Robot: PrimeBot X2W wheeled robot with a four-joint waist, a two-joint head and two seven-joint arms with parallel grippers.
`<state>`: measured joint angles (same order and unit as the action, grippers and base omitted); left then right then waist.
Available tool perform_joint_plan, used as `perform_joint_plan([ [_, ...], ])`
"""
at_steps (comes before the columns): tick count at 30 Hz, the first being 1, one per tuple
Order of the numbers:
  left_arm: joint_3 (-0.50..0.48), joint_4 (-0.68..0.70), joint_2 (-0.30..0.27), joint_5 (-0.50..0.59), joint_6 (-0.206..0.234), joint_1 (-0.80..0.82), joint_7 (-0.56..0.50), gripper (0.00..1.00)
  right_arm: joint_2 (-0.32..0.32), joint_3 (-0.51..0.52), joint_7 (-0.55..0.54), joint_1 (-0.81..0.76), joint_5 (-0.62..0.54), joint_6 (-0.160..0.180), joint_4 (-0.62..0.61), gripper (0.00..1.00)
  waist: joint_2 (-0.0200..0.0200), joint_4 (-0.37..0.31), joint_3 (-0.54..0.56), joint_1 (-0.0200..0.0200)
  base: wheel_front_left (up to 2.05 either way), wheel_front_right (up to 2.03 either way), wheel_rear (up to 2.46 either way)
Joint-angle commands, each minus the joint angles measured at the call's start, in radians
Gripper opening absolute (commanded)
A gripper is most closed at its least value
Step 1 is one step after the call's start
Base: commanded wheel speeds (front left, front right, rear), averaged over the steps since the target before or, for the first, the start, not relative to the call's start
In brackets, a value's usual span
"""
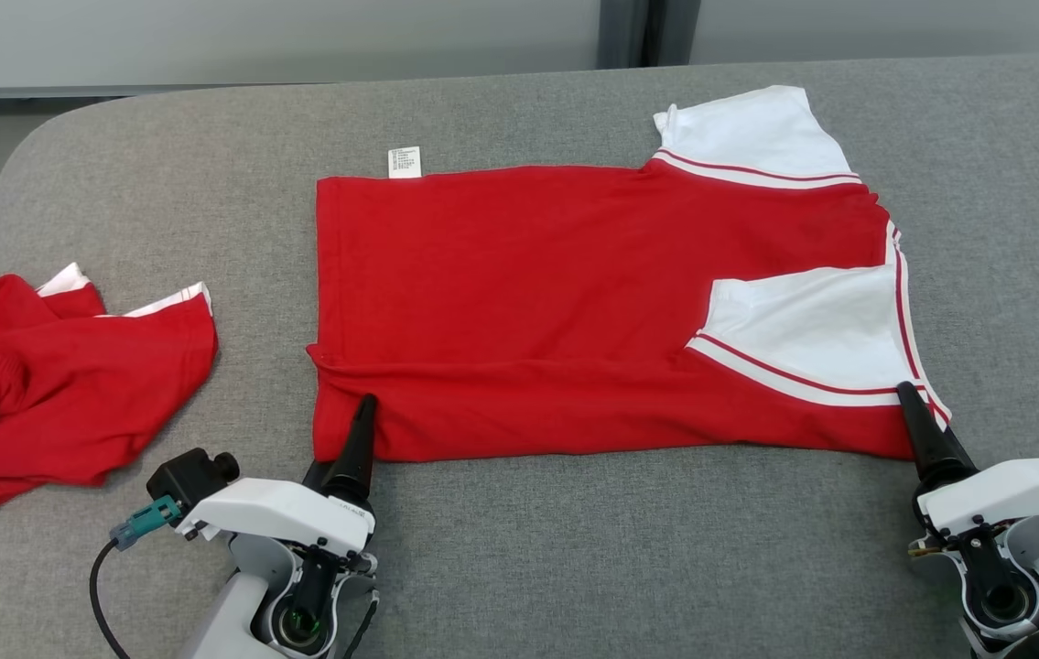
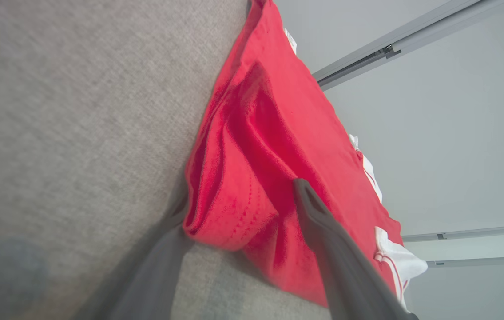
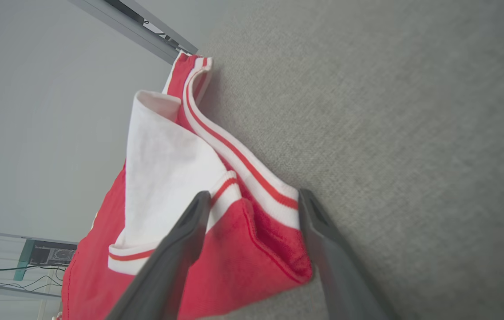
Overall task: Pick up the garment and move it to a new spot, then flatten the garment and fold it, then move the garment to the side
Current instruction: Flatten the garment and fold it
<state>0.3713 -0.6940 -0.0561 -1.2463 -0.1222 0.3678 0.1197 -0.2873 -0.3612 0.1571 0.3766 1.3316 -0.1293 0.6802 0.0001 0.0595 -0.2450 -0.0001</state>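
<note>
The garment (image 1: 528, 302) is a red shirt with white, red-striped sleeves, lying flat on the grey table (image 1: 574, 549). Its near edge is folded over, and one white sleeve lies on top at the right. My left gripper (image 1: 347, 435) is at the shirt's near left corner. In the left wrist view its fingers (image 2: 323, 231) stand apart astride the bunched red hem (image 2: 229, 209), one under the cloth and blurred, one on top. My right gripper (image 1: 913, 407) is at the near right corner, open, its fingers (image 3: 180, 240) either side of the striped collar edge (image 3: 252, 222).
A second crumpled red garment (image 1: 52, 375) with white trim lies at the table's left edge. A white label (image 1: 405, 162) sticks out at the shirt's far left corner. Bare grey tabletop runs along the front, behind the shirt and to its right.
</note>
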Motion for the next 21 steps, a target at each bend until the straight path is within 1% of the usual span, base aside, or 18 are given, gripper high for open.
perform_joint_plan([
  [1,0.009,-0.032,0.010,-0.016,-0.008,-0.008,-0.006,0.00,0.041,-0.025,-0.026,-0.010,0.018,-0.002,0.012,0.78,-0.0001,0.002,0.000,0.0001,0.00,0.00,0.00],
  [2,0.012,-0.032,0.010,-0.017,-0.009,-0.009,-0.005,0.00,0.040,-0.026,-0.027,-0.010,0.019,-0.002,0.012,0.37,-0.0001,0.003,0.000,0.0001,0.00,0.00,0.00],
  [3,0.014,-0.034,0.010,-0.019,-0.009,-0.008,-0.005,0.00,0.041,-0.027,-0.027,-0.009,0.020,-0.002,0.011,0.00,-0.0001,0.004,0.000,0.0001,0.00,0.00,0.00],
  [13,0.025,-0.035,-0.011,-0.026,-0.011,-0.015,0.014,0.00,0.021,-0.031,-0.024,-0.017,0.036,-0.002,-0.009,0.00,-0.0001,0.004,0.015,0.0001,0.00,0.00,0.00],
  [19,0.045,-0.037,-0.037,0.026,-0.010,-0.005,0.064,0.00,0.013,-0.034,-0.026,-0.018,0.043,-0.002,-0.018,0.00,-0.0001,0.004,0.018,0.0001,0.00,0.00,0.00],
  [21,0.061,-0.047,-0.049,0.065,-0.009,0.008,0.088,0.00,0.010,-0.037,-0.028,-0.019,0.046,-0.002,-0.022,0.00,-0.0001,0.005,0.020,0.0001,0.00,0.00,0.00],
])
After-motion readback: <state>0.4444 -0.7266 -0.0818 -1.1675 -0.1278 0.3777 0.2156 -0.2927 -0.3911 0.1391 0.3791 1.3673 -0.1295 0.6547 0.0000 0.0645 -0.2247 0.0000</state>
